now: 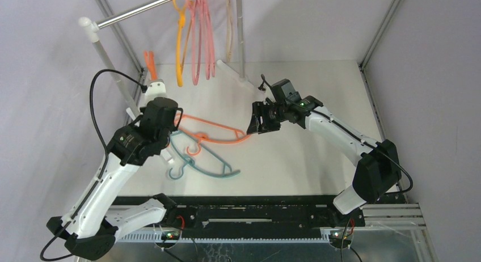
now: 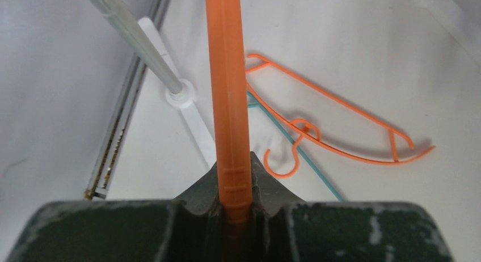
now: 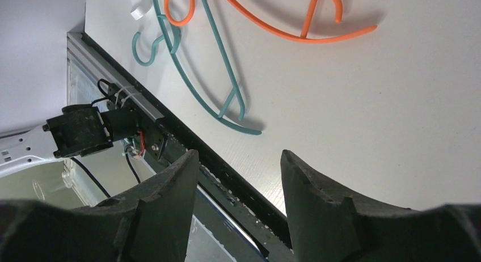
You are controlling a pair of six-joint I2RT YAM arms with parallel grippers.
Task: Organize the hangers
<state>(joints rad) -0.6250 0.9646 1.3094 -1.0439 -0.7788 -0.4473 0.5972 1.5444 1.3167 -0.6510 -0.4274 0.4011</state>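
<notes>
My left fingers [image 2: 258, 182] are closing tight on a clamped orange hanger [image 2: 227, 75], pinching one flat, ribbed bar of it that is running straight out ahead of the tips; which part of the frame this bar is, I cannot tell from here. My right fingers [image 3: 306, 188] are standing open with nothing between them, hovering above the desk [image 1: 317, 92]. Just ahead of my right fingertips a second orange hanger [image 2: 340, 101] is lying flat, its end nearest them, and past it, closer to my left arm, a teal hanger [image 3: 226, 63] is lying partly under it. Far ahead of both sets of fingers, the hung hangers [image 1: 201, 46], orange, pink and beige, are dangling from the silver rail [image 1: 136, 12], whose white post [image 1: 105, 52] is slanting up just beside my left fingers. I am judging these hangers to be very light, thin and springy, with smooth plastic that could swivel in a pinch, so a firm squeeze on a straight stretch near the neck looks safest, leaving the hook free to go over the rail. The pieces on the desk are lying low and flat, so getting a fingertip under a bar will probably be fiddly; the raised hook or the crossing point where the two overlap seems the easier place to bite.
</notes>
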